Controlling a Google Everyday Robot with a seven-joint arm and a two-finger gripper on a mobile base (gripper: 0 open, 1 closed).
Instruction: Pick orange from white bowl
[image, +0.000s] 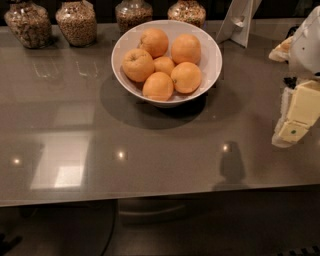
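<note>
A large white bowl (214, 60) stands at the back middle of the grey counter. It holds several oranges; the nearest ones are at the front (158, 86) and front right (186, 77). My gripper (292, 131) hangs at the right edge of the view, well to the right of the bowl and nearer the front, above the counter. Its pale fingers point down and hold nothing that I can see.
Several glass jars of grain (76, 22) line the back of the counter. A white stand (239, 22) rises behind the bowl on the right. The counter's front edge (150, 197) runs across the lower view.
</note>
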